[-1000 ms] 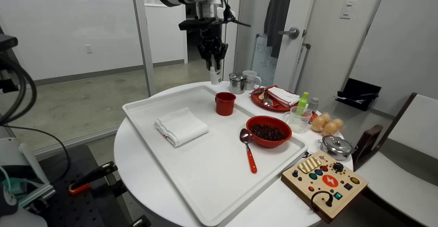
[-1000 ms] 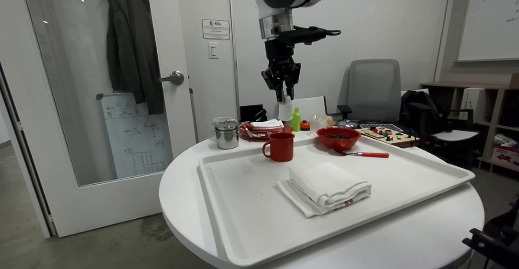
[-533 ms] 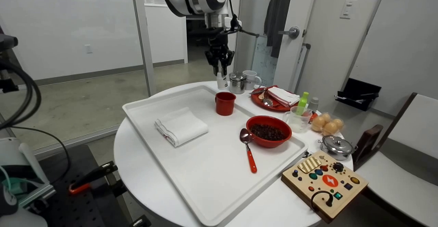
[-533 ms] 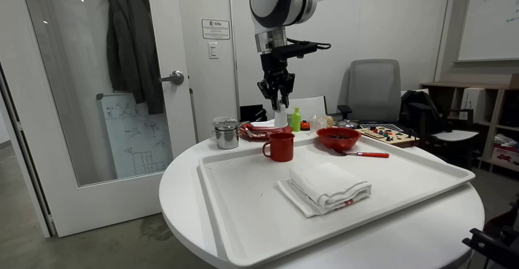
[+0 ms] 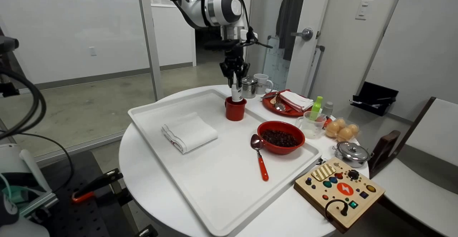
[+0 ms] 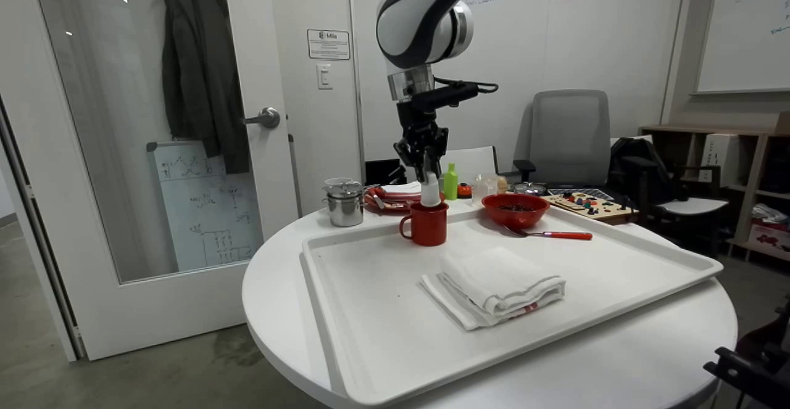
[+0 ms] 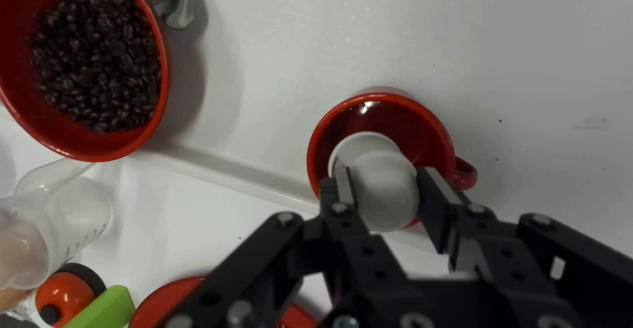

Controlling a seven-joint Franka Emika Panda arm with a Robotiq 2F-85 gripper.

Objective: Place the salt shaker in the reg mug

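White, clasped by the partly closed pincer [image 7: 384, 183], the salt shaker [image 5: 237, 94] has its lower end at the mouth of the red mug [image 6: 428, 226]

Wrist view — close, facing down | in both exterior views — tray [image 5: 225, 165], from farther

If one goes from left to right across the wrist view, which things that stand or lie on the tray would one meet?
Red bowl → spoon, of which only the metal end shows → red mug → the mug's handle. The salt shaker in the claw overlaps the mug, so it is left out.
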